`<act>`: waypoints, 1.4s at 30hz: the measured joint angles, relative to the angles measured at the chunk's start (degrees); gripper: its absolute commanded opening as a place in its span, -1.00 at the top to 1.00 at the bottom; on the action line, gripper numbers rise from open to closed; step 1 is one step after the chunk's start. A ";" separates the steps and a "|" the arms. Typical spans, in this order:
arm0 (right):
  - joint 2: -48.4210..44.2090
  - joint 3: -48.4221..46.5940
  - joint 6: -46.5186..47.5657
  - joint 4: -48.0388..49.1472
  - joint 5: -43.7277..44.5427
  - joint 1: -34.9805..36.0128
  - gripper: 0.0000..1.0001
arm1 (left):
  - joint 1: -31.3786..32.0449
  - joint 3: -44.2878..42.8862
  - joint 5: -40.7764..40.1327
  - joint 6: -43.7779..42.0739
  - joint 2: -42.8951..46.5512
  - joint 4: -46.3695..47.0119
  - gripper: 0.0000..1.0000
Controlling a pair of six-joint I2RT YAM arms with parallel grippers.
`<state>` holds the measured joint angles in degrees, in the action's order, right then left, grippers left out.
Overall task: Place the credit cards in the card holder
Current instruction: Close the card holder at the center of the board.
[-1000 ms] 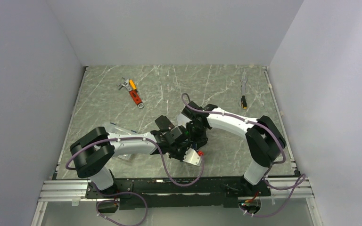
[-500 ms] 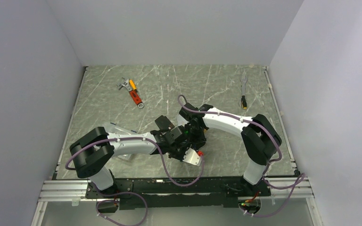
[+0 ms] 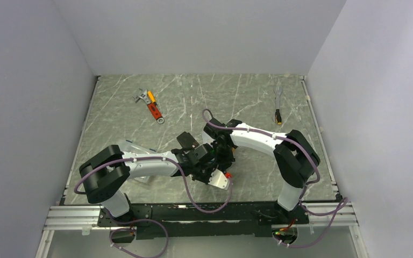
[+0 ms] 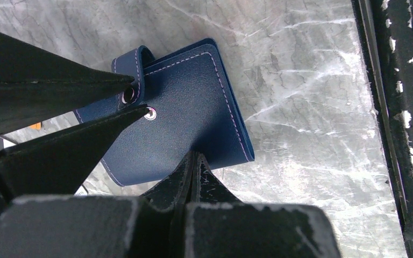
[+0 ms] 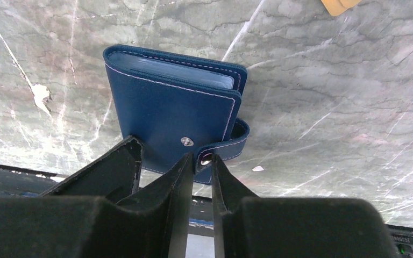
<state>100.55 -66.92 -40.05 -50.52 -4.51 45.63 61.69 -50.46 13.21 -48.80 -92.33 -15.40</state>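
Little of the task looks done: the holder (image 5: 166, 113) lies flat on the desk (image 5: 328, 107) between the two arms, folded shut with its cover up, though the tab (image 5: 231, 145) is off its stud and curls loose. The orange card (image 5: 340, 4) lies out on the desk, well apart from the holder, so at least that one is left to load. The other two cards I cannot make out, nor whether the grey leaves (image 5: 172, 67) hold anything. I judge the step in hand to be opening the holder. The right tool (image 5: 200, 161) is closed about the tab, its snap sitting in the narrow gap between the fingers. The left tool (image 4: 193, 158) has its fingers pressed together at the holder's edge (whether a sliver of cover is nipped there, I cannot tell). In the right wrist view the tab wraps the right-hand edge, so the fold is on the left and the leaves face away. The outline reads nearly square, so its long axis is unclear.
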 measured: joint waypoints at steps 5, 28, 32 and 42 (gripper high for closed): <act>0.00 0.02 -0.26 0.00 0.11 0.02 0.82 | 0.00 0.02 -0.07 0.00 0.02 -0.02 1.00; -1.14 2.12 -2.86 2.51 -1.14 -0.46 1.00 | 0.00 0.50 -0.48 -0.04 0.37 0.20 1.00; -1.25 2.54 -3.04 3.72 -2.51 -0.66 1.00 | 0.00 0.52 -0.59 -0.04 0.39 0.20 1.00; -1.25 2.69 -3.02 4.90 -3.74 -0.79 1.00 | 0.00 0.52 -0.59 -0.04 0.39 0.20 1.00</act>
<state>99.31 -64.23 -43.07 -45.63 -8.25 44.84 61.69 -49.93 12.62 -48.84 -91.94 -15.20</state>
